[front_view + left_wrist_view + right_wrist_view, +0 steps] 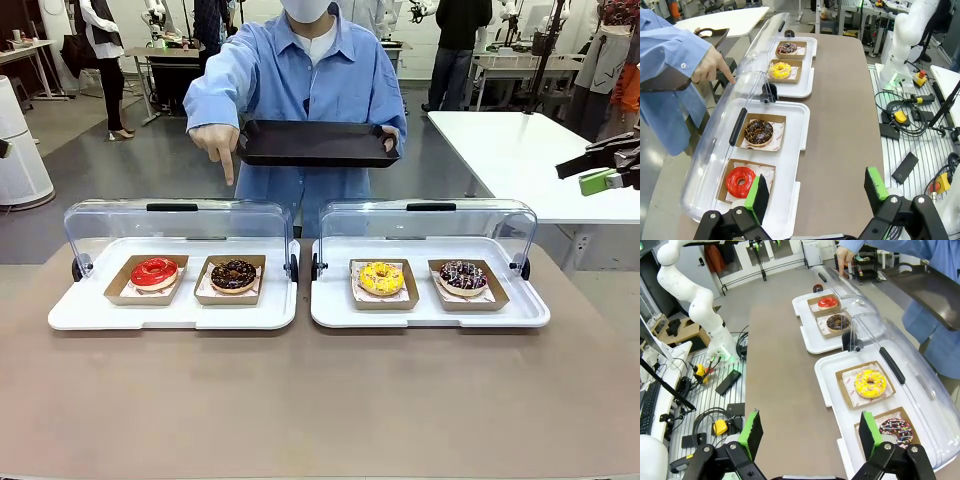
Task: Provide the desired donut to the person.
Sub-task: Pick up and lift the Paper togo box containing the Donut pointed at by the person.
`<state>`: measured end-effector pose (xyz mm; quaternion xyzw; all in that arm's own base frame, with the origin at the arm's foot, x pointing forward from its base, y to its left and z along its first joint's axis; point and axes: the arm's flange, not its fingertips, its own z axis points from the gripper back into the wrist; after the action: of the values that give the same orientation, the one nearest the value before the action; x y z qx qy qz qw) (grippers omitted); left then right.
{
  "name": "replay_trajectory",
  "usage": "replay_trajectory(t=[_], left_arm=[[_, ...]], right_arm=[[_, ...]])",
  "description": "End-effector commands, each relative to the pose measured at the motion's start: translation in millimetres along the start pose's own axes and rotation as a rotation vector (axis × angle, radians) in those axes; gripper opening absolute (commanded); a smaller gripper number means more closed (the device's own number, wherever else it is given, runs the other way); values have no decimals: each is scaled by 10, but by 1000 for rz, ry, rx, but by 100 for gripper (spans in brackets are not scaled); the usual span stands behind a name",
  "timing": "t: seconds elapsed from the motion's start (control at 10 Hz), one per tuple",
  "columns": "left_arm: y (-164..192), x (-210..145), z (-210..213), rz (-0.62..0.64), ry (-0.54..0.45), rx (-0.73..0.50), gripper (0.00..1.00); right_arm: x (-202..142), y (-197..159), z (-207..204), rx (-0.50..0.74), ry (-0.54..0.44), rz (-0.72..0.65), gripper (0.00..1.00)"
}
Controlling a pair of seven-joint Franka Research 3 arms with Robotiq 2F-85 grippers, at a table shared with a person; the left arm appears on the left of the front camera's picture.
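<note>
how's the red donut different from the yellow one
The red donut has smooth, glossy red icing; the yellow donut has yellow icing with sprinkles. The red donut lies in the left case, the yellow donut in the right case. Both sit flat in brown card trays, at the left of their case, lids open.

Red donut (154,272), yellow donut (381,277), black tray (315,142), light blue shirt (290,80)
</note>
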<state>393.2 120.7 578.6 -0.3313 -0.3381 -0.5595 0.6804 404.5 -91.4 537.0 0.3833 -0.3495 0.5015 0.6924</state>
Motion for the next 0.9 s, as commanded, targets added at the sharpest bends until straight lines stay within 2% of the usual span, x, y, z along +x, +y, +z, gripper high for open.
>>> replay_trajectory(t=[0.0,0.8], left_arm=[[4,5,10,1,-6,3,100],[4,5,10,1,-6,3,100]], right_arm=[[-4,1,-3,6,-8,2,100],[-4,1,-3,6,-8,2,100]])
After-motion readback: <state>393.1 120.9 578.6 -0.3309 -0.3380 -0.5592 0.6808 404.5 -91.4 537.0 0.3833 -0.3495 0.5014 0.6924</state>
